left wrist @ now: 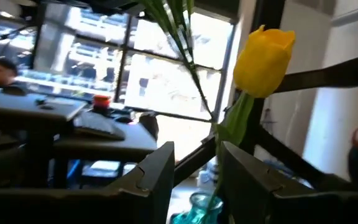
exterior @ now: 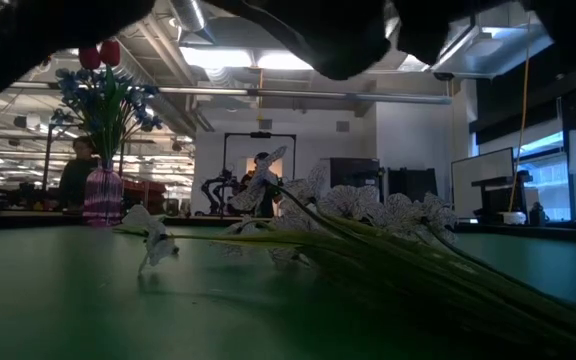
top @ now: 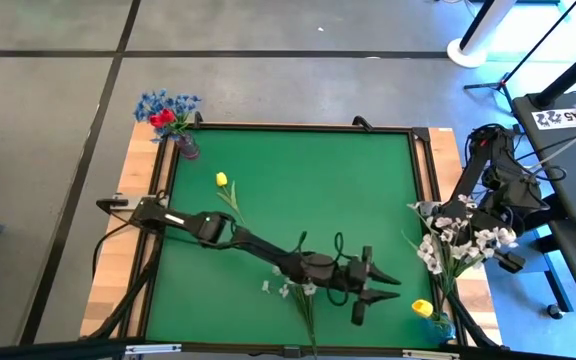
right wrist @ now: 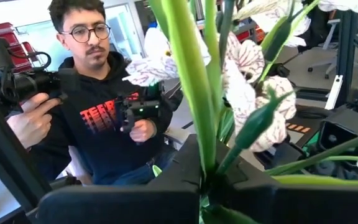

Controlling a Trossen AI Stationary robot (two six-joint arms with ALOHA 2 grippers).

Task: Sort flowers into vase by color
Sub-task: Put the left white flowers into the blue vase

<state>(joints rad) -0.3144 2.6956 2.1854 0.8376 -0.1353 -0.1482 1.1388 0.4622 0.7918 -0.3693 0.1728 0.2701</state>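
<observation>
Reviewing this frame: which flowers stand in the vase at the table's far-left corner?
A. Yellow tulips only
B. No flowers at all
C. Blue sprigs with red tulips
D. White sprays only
C: in the high view the far-left vase holds blue sprigs with red tulips, and the low view shows the same bunch.

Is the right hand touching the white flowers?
Touching. The right wrist view shows the right hand closed around the green stems of the white flowers, with no gap at the fingers.

Dim low view, perhaps backlit; window glare.
</observation>
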